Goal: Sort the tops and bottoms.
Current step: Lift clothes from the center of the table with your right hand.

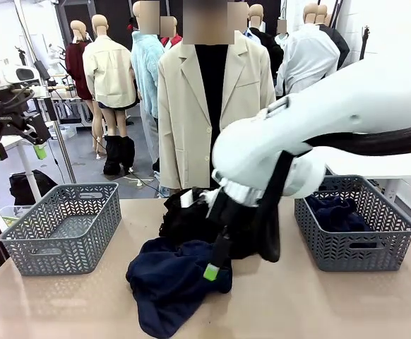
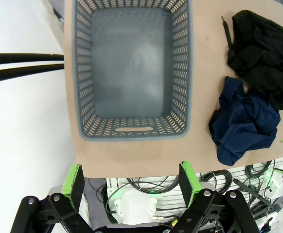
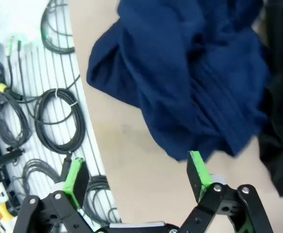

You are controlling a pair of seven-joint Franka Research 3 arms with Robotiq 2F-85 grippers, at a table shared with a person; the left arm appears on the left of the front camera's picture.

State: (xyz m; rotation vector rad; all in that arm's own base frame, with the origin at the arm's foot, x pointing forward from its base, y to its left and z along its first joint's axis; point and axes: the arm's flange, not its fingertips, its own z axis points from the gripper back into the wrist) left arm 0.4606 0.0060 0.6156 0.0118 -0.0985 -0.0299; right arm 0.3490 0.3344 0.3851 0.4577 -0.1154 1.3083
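R gripper (image 3: 136,159) open over navy garment (image 3: 190,82).

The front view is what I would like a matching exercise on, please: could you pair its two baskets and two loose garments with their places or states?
Things
1. left basket
2. right basket
3. navy garment
4. black garment

Places or states
A. holds dark blue clothing
B. lies behind the navy one, farther from the robot
C. empty
D. lies in front, at the open right end effector

Pairs: 1-C, 2-A, 3-D, 4-B
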